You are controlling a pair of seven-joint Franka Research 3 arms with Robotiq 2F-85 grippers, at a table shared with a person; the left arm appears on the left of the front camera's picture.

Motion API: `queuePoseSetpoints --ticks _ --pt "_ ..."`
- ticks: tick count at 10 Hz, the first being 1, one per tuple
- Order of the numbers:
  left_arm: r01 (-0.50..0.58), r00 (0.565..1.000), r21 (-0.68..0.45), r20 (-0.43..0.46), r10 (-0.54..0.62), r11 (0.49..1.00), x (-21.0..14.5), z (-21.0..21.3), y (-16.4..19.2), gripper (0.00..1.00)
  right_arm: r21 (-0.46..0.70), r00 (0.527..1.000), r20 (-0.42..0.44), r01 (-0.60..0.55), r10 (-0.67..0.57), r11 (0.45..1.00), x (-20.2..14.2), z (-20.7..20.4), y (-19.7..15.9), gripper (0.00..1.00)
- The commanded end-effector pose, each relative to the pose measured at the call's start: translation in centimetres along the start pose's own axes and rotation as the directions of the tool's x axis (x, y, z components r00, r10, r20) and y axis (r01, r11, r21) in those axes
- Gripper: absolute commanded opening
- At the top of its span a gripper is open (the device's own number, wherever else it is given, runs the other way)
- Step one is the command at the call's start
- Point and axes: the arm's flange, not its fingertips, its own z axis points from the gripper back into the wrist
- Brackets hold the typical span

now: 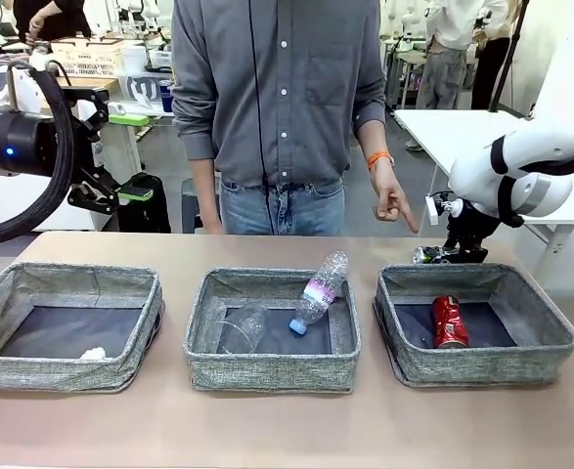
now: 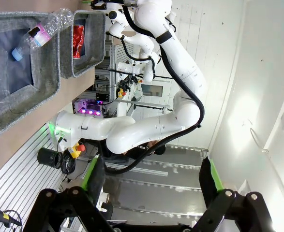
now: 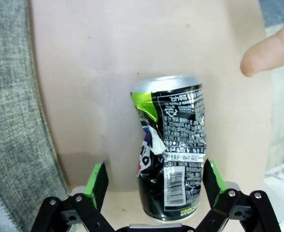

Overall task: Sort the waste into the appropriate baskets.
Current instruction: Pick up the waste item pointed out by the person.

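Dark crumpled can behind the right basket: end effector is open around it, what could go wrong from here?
1. The dark crumpled metal can lies dented between the open right end effector; closing on the uneven wall may let it slip or twist.
2. The person's pointing finger is close beside the can, so any lift could brush it.
3. The grey woven fabric basket wall stands just beside the can; a low carry may catch its rim.

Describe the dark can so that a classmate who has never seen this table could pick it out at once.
Find the right-hand basket of the three on the table. Just behind its far left corner, between the right gripper's open fingers, lies the dark can: black, crumpled, outside any basket, unlike the red can inside.
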Motion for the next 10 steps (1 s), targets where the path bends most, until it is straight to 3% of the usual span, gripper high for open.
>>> queuePoseSetpoints --ticks 1,7,8,9,10 --pt "-0.001 1.000 -0.018 0.000 0.001 1.000 -0.17 -0.13 -0.32 1.00 -0.016 0.999 0.036 -0.029 0.029 0.999 -0.10 -0.34 -0.28 1.00" --pt "-0.001 1.000 -0.018 0.000 0.001 1.000 -0.17 -0.13 -0.32 1.00 0.009 0.999 0.051 -0.017 0.016 1.000 -0.43 -0.76 -0.28 1.00" --pt "-0.001 1.000 -0.018 0.000 0.001 1.000 -0.17 -0.13 -0.32 1.00 0.016 0.998 0.056 -0.024 0.023 1.000 -0.43 -0.76 -0.28 0.58" --pt "-0.001 1.000 -0.018 0.000 0.001 1.000 -0.17 -0.13 -0.32 1.00 0.024 0.998 0.055 -0.025 0.023 0.999 -0.43 -0.77 -0.30 0.40" --pt "-0.001 1.000 -0.018 0.000 0.001 1.000 -0.17 -0.13 -0.32 1.00 0.026 0.998 0.053 -0.026 0.025 0.999 -0.46 -0.76 -0.27 0.00"
